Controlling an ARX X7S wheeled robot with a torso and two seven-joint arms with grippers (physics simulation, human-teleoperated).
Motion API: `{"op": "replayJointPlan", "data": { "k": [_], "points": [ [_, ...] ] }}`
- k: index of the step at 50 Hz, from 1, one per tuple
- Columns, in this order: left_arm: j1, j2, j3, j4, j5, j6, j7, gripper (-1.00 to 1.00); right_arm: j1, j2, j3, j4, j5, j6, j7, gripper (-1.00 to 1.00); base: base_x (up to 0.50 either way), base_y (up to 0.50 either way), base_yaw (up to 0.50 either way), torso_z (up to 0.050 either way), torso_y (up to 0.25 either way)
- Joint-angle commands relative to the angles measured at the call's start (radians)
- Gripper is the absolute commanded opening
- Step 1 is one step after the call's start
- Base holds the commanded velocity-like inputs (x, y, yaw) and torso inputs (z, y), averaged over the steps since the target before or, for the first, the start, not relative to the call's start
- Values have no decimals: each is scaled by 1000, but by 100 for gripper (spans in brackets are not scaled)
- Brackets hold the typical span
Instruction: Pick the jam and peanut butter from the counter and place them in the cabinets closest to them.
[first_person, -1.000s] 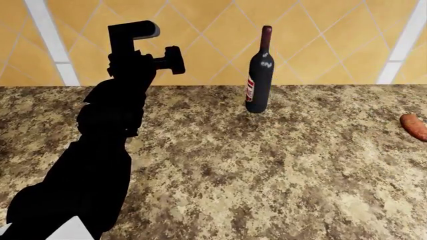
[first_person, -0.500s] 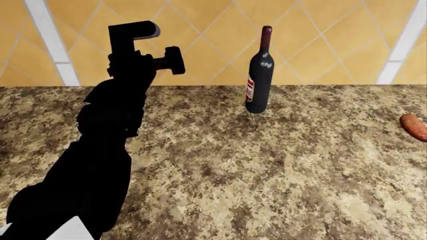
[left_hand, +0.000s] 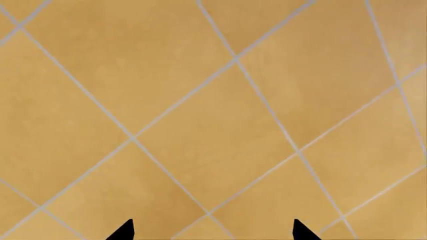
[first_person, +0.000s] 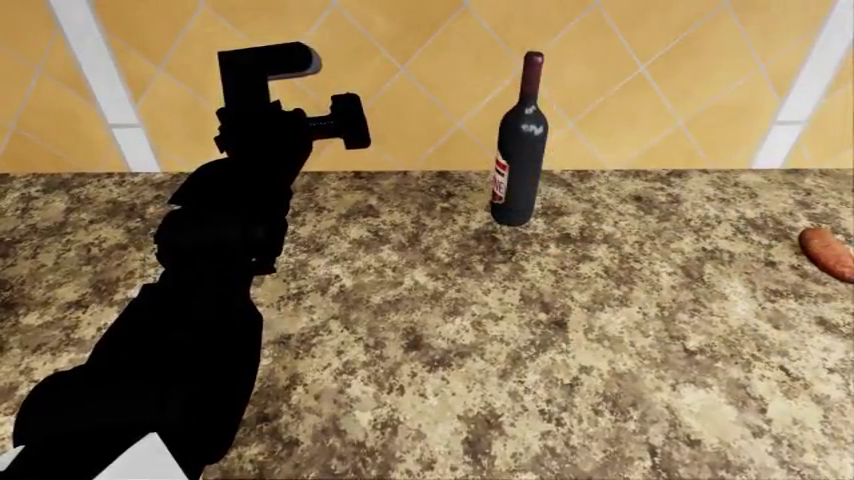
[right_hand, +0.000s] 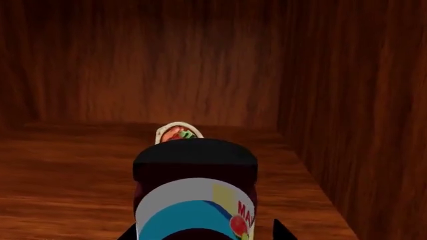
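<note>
The jam (right_hand: 195, 195), a dark jar with a black lid and a white label, stands upright between the tips of my right gripper (right_hand: 207, 231), which is shut on it inside a wooden cabinet (right_hand: 320, 100), low over the shelf. My right arm is out of the head view. My left gripper (left_hand: 213, 230) is open and empty and faces the yellow tiled wall. In the head view it (first_person: 314, 95) is raised above the left of the granite counter (first_person: 534, 340). The peanut butter is out of view.
A tall dark wine bottle (first_person: 518, 150) stands at the back of the counter. A sausage (first_person: 827, 252) lies at its right edge. A rolled wrap (right_hand: 175, 132) lies on the cabinet shelf behind the jam. The cabinet's side wall is close beside the jar.
</note>
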Motion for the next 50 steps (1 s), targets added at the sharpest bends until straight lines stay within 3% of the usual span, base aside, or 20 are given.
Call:
{"op": "replayJointPlan", "data": {
  "k": [1,17,31,38,50],
  "points": [
    [2,0,2,0,-1,3,3,100,-22,1,-105,41,28,-15,-21,100,0,0,0,0,0],
    [1,0,5,0,-1,6,1,100,54,-3,-157,-55,-29,-56,-97,100,0,0,0,0,0],
    [1,0,9,0,0,6,8,100,63,-42,8,-155,-256,77,-151,100,0,0,0,0,0],
    [2,0,9,0,-2,8,8,100,63,-29,-4,-177,-173,79,-78,100,0,0,0,0,0],
    [-1,-1,4,0,-1,16,-12,100,63,-20,45,-207,250,78,263,100,0,0,0,0,0]
  ]
}}
